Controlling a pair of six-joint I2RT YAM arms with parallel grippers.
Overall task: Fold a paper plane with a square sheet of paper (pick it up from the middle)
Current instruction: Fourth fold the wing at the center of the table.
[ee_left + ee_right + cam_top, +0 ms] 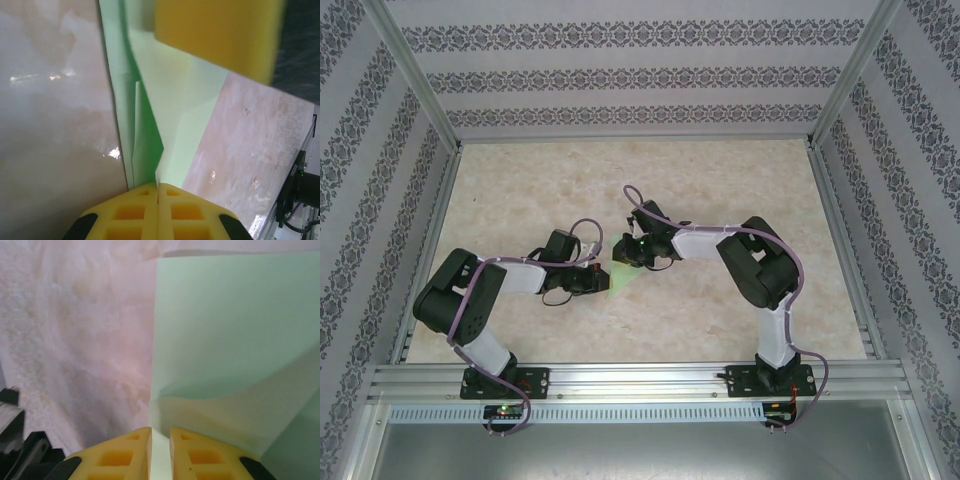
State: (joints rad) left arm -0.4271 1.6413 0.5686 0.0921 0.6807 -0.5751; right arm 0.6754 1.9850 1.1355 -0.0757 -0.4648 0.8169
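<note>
Pinching square sheet of paper (623, 280): left gripper (158, 189) closed tight, right gripper (160, 434) part open; its long axis runs between them.

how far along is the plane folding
Done: the green sheet already carries several creases and layered flaps. In hand: the left tool is pinched on one edge, and the right tool is part open. Left: it is not yet a slim pointed dart, so more folds remain.
</note>
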